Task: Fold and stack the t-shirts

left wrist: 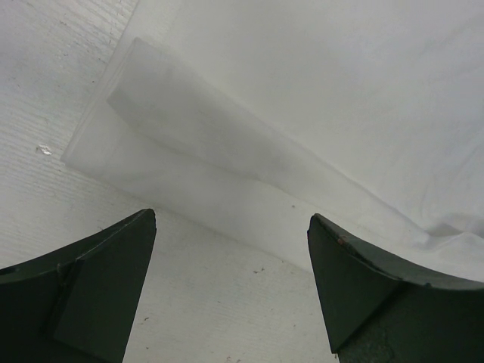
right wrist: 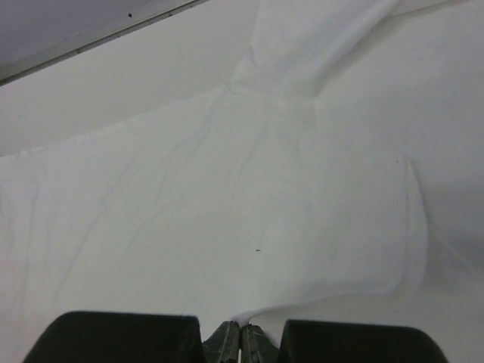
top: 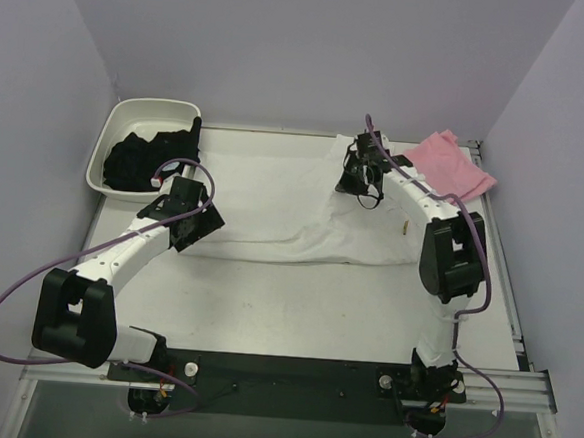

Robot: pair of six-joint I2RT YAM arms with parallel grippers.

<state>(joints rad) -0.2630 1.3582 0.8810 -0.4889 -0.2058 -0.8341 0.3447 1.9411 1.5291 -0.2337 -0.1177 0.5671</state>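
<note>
right gripper (right wrist: 240, 336) pinches the edge of a limp white cotton t-shirt (right wrist: 227, 212), best gripped at hems; left gripper (left wrist: 231, 227) gapes empty.

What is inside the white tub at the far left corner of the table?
Dark crumpled clothing fills the white tub, and one piece reaches over its right rim. Whatever lies beneath the clothing is covered.

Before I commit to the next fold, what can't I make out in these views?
Right wrist view: whether the shut right end effector pinches the white t-shirt; the tips sit at the frame's bottom edge.
Top view: the shirt's far right corner, covered by the right arm.
Top view: what fills the tub; one dark mass.
</note>
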